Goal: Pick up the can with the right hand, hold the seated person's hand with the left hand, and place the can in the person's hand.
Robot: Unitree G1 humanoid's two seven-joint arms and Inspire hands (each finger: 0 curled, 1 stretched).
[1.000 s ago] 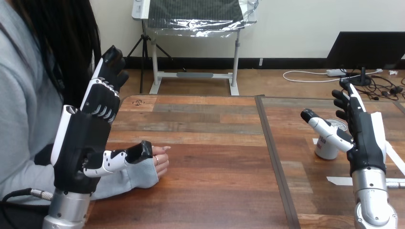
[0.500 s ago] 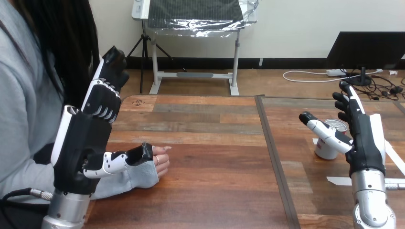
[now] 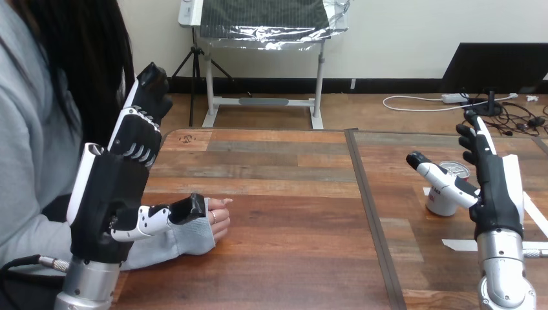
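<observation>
The right hand [image 3: 494, 188] is held spread, thumb apart from straight fingers, and the upright can [image 3: 442, 202] is found just to its left, far from the left hand [image 3: 106, 194].

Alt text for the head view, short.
The right robot hand stands open at a can on the wooden table, thumb across its front. The left robot hand is raised open beside the person's hand resting on the table.
</observation>
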